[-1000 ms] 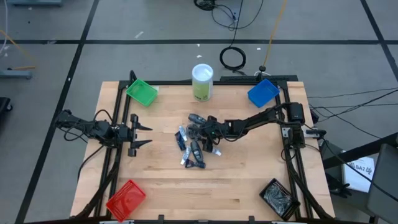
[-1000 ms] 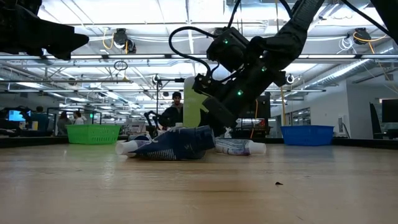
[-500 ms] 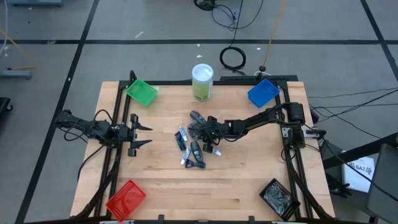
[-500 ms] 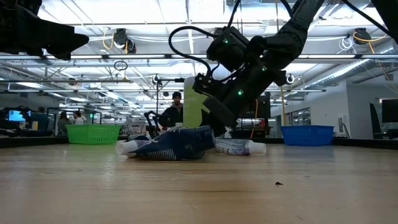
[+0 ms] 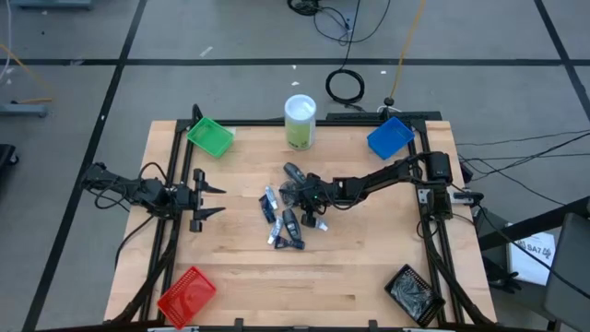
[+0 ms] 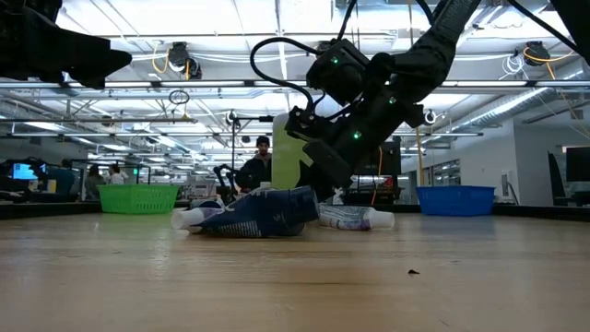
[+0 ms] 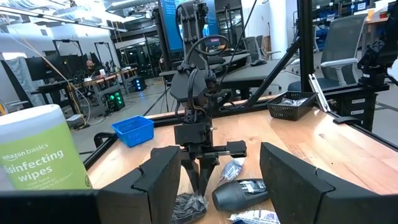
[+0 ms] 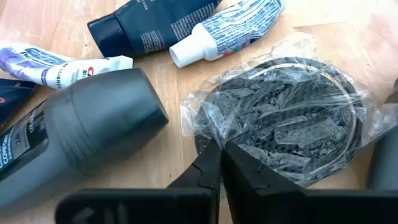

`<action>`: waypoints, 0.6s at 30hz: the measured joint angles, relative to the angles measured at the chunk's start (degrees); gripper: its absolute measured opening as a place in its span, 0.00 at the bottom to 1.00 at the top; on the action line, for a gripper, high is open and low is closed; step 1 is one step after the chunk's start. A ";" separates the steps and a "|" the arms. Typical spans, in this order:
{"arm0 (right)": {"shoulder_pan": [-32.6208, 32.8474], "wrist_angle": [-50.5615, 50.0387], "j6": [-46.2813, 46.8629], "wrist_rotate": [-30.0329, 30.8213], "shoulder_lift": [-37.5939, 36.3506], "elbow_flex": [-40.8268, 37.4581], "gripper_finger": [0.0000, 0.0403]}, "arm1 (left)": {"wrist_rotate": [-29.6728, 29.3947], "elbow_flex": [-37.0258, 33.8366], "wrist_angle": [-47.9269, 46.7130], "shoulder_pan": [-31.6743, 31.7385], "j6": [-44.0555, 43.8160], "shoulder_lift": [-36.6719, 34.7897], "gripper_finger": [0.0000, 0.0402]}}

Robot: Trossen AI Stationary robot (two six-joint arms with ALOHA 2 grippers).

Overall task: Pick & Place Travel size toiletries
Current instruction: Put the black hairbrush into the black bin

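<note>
A: From above, the right gripper (image 5: 297, 192) reaches into the heap of travel size toiletries (image 5: 293, 210) at mid-table, while the left gripper (image 5: 210, 200) hangs over the table's left side, fingers spread, holding nothing.

B: At table height, the right gripper (image 6: 318, 175) tilts down onto the pile (image 6: 277, 212), with a white-capped tube (image 6: 355, 219) lying beside it.

A: Left wrist view: the other arm's fingers come together on a crinkly wrapped item (image 7: 188, 206), a dark bottle (image 7: 241, 193) just beside it.

B: Right wrist view: the fingers (image 8: 245, 180) are clenched on the clear wrap of a dark grey round tin (image 8: 286, 121). A grey bottle (image 8: 81, 140) lies near, and a blue-and-white tube (image 8: 227, 30) beyond.
</note>
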 joint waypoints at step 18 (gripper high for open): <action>0.04 0.96 0.02 -1.64 0.02 -0.04 0.00 | 0.00 0.00 0.00 0.02 0.08 0.00 0.54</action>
